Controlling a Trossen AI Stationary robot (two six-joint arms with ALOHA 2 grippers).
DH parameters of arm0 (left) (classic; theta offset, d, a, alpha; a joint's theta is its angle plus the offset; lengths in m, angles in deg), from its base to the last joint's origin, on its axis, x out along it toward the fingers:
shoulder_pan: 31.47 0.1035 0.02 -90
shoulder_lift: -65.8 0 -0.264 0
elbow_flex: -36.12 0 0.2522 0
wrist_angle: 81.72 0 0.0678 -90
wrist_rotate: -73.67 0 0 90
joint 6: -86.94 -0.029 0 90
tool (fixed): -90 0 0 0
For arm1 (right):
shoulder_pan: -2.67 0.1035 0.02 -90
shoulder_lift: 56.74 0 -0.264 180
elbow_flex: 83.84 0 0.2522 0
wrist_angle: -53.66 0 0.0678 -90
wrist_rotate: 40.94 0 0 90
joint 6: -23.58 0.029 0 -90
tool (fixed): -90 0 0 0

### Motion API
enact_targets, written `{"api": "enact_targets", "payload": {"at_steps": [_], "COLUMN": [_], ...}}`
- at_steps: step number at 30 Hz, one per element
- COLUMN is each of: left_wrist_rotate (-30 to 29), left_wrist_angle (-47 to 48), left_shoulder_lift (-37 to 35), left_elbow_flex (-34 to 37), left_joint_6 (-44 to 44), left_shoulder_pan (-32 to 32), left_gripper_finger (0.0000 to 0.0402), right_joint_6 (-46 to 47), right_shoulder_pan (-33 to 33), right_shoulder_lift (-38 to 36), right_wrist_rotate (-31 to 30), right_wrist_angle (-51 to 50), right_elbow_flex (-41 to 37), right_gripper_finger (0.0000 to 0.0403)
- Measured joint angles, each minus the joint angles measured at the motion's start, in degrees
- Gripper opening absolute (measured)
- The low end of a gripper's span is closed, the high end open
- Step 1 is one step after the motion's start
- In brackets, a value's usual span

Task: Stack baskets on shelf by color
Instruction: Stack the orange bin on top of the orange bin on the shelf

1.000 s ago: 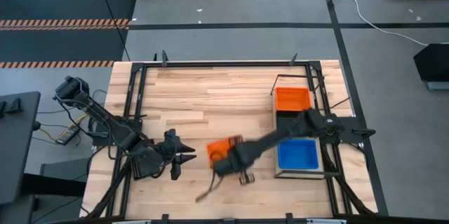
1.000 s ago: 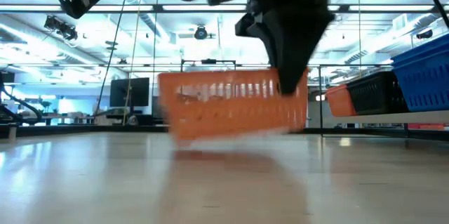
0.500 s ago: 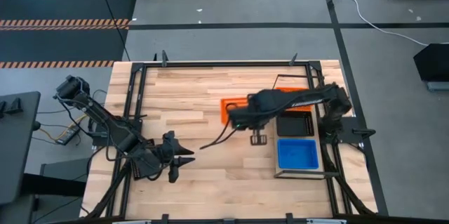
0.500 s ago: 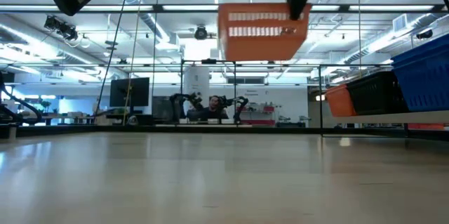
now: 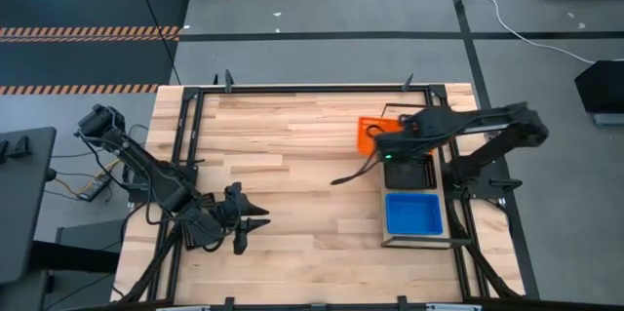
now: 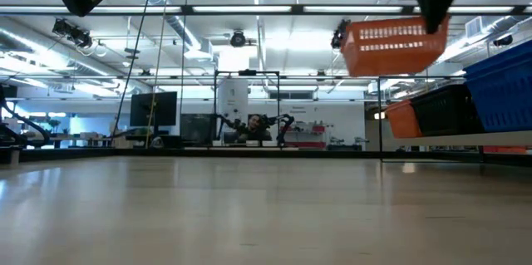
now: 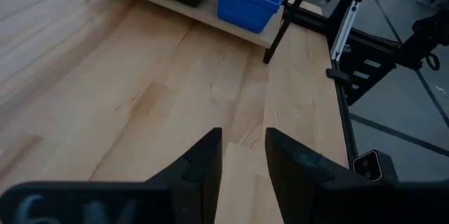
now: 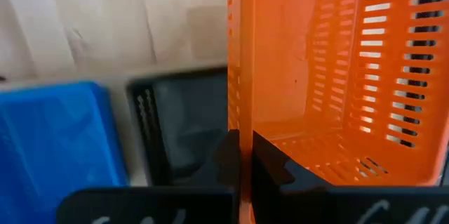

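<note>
Orange basket carried over to shelf, perforated, tilted, right jaws clamped on wall

arms: dark, jointed | fingers: black, tapered | cable: thin, dark

shelf mostly hidden under baskets

Overhead view straight down, low view level across table, wrist views close, all sharing orange basket
</note>
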Motion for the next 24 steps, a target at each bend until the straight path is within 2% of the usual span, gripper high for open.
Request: {"api": "enact_targets", "payload": {"at_steps": [9, 12, 17, 24], "left_wrist_rotate": [-2.16, -2.24, -3.34, -3.58], "left_wrist_angle": [-0.01, -0.61, -2.65, -3.41], "left_shoulder_lift": [0.00, 0.00, 0.00, 0.00], "left_elbow_flex": [0.00, 0.00, 0.00, 0.00], "left_joint_6": [-0.52, -3.74, -7.58, -8.27], "left_shoulder_pan": [0.04, 0.04, 0.09, 0.09], "left_gripper_finger": [0.0117, 0.0116, 0.0117, 0.0117], "right_joint_6": [-1.31, -2.69, -5.67, -9.07], "right_shoulder_pan": [-1.67, -3.28, -5.53, -7.76], "right_shoulder_lift": [-15.95, -19.90, -23.52, -24.49], "right_wrist_rotate": [-3.44, -3.59, -3.59, -3.60], "right_wrist_angle": [0.65, 0.84, 2.14, 5.76], "right_elbow_flex": [-14.08, -18.51, -24.40, -29.40], "right_gripper_finger": [0.0014, 0.0014, 0.0014, 0.0018]}}
